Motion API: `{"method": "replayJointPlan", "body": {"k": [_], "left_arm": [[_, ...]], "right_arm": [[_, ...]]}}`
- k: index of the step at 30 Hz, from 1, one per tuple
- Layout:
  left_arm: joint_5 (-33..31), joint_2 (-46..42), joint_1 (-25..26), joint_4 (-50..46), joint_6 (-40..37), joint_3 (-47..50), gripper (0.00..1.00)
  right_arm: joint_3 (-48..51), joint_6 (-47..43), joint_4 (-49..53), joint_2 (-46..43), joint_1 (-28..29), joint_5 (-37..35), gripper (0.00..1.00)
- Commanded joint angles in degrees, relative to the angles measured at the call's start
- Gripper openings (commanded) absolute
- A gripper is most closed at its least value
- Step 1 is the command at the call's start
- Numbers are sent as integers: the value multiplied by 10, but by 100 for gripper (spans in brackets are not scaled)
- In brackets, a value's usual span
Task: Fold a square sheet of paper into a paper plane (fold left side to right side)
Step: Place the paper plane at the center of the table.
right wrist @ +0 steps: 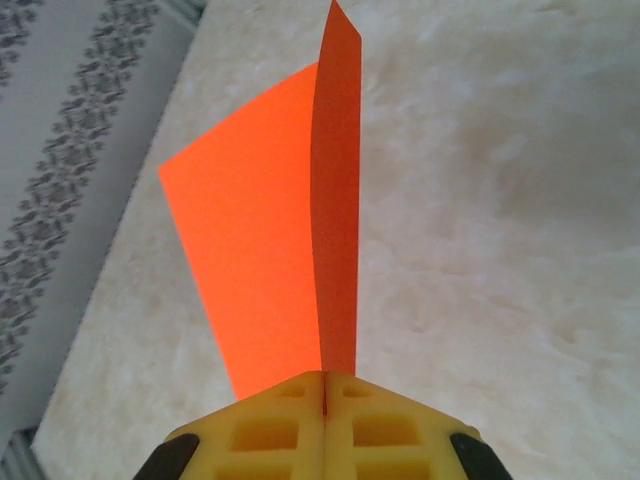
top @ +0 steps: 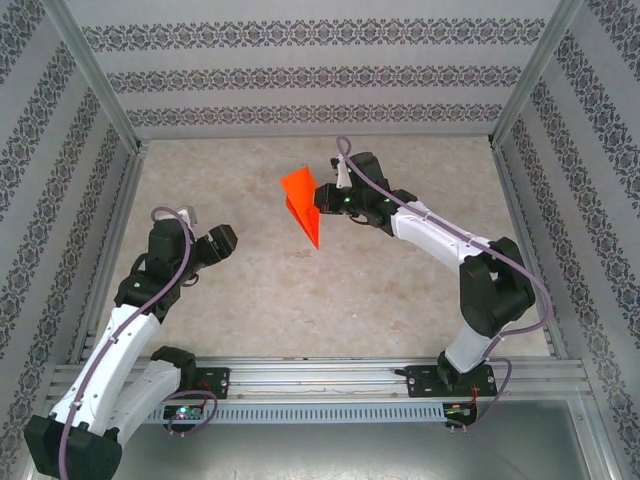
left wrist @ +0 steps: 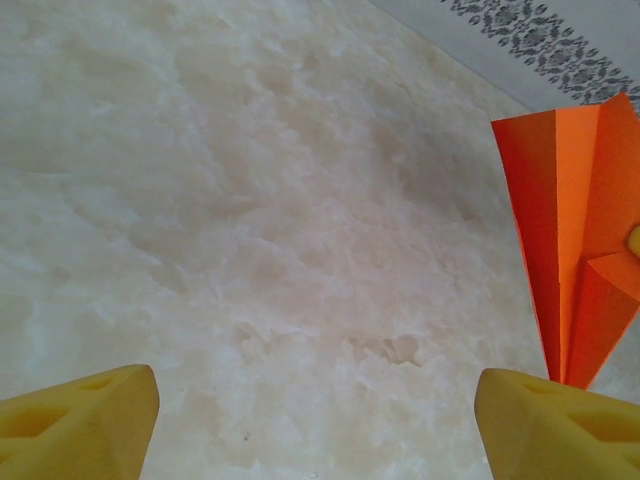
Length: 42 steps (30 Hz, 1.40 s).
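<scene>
Right gripper (right wrist: 325,385): jaws pressed together, clamped on the paper plane (right wrist: 270,220), with 2 orange layers rising from the seam between them. In the top view the plane sits at 9 o'clock of that gripper. Its long axis runs 11 to 5 o'clock, with the sharp tip toward the near edge. It looks lifted off the marbled tabletop (top: 400,290), but I cannot confirm that.

Left gripper (top: 225,238): fingers spread wide, nothing between them, touching nothing. The plane lies at its 2 o'clock, well apart. In the left wrist view the plane hangs at 3 o'clock, tip just above the finger at 4 o'clock. The right arm is nearer and has the plane. A handover would likely need the left to reach toward 2 o'clock.
</scene>
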<state>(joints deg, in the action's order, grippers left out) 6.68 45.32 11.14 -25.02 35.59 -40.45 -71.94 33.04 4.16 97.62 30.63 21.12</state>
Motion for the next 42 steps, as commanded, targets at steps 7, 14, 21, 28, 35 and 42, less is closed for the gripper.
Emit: {"method": "replayJointPlan", "body": {"k": [7,14,21,28,35,42], "left_arm": [[-22,20,-10,24,-12,2,84],[-16,31,-10,32,-12,10,85],[-4,38,-10,44,-3,21,86],[6,58,-10,50,-5,16,86],[15,76,-10,56,-9,9,86],[21,87,-10,63,-10,10,87]], "right_arm": [[47,17,-119,87,0,92,0],[66,27,-154,138,-4,98,0],[97,41,-172,163,-16,84,0],[112,42,-167,158,-24,71,0],[122,39,-164,142,-25,61,3],[138,34,-155,121,-26,49,9]]}}
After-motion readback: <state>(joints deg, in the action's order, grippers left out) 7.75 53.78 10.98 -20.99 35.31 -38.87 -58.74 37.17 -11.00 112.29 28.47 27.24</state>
